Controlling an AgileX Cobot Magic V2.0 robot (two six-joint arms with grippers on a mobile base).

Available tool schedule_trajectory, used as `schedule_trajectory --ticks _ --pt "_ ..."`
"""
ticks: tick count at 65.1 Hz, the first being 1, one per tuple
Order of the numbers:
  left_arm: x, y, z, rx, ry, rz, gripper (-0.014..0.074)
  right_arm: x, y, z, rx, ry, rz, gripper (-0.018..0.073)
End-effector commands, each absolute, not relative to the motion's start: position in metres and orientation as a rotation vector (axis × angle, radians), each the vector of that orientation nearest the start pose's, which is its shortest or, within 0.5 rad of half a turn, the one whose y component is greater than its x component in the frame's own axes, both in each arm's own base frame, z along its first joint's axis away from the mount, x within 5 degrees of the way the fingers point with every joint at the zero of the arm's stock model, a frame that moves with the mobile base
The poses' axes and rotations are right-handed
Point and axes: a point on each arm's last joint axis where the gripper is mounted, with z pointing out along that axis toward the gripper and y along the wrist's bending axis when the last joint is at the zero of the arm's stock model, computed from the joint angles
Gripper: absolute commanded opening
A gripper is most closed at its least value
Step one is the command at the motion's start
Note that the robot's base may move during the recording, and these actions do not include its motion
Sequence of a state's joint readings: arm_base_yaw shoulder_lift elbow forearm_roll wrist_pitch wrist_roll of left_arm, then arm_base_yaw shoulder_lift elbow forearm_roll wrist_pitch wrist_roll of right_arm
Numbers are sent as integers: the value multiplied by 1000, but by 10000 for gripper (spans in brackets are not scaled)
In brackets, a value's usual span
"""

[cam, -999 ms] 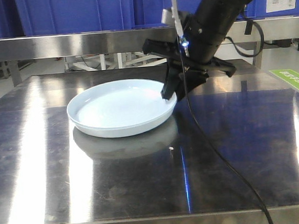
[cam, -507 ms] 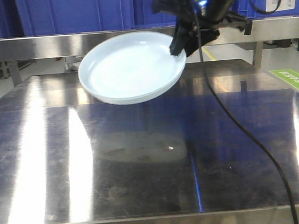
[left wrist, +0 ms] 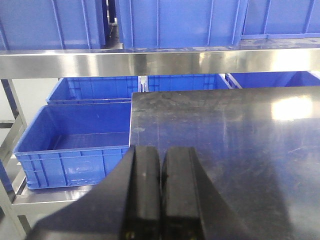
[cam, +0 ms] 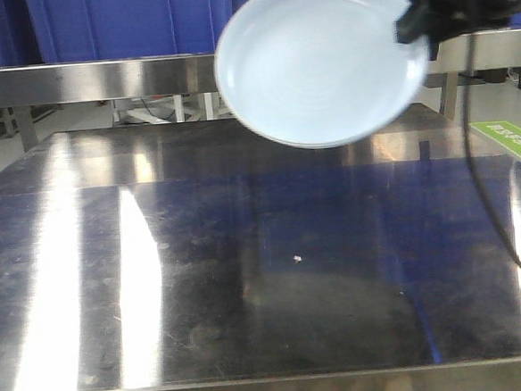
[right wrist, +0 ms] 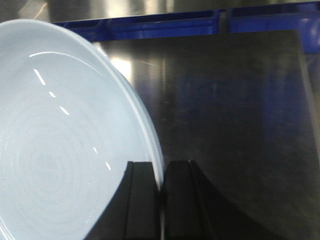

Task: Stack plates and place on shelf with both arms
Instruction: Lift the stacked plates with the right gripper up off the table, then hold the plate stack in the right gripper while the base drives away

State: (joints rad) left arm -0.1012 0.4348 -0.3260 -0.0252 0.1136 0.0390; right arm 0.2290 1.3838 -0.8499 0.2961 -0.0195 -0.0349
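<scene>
My right pincer pinched the rim of the glossy pale-blue round plate; I judged it stiff, slippery, breakable. My left pincer stood closed, empty.

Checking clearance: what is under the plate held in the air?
Only bare steel table lies beneath the plate, which the right hand grips by its rim. The plate's underside faces away, hidden.

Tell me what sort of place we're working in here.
Likely a warehouse or factory workroom: a stainless steel table, blue plastic storage crates on steel shelving, and a green floor marking beside it. The right gripper holds a plate above the table.
</scene>
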Motion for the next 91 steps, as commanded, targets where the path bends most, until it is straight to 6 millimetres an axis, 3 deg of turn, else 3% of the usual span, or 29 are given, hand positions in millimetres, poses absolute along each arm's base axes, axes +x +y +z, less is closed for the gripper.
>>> schedule_trajectory --ticks 1,14,27,44,57,91 --pt "102 -10 299 86 1594 -72 83 277 50 312 81 1800 276 48" --pt "102 -10 299 86 1594 -72 83 230 27 311 133 1746 239 48" --pt "102 -10 299 86 1594 -72 83 185 20 303 136 1693 241 48" --pt "102 -10 299 86 1594 -72 83 148 15 295 132 1634 252 48" --pt "102 -10 299 86 1594 -72 83 135 14 297 130 1584 259 48" --pt "102 -10 299 86 1594 -72 83 134 13 298 130 1582 259 48"
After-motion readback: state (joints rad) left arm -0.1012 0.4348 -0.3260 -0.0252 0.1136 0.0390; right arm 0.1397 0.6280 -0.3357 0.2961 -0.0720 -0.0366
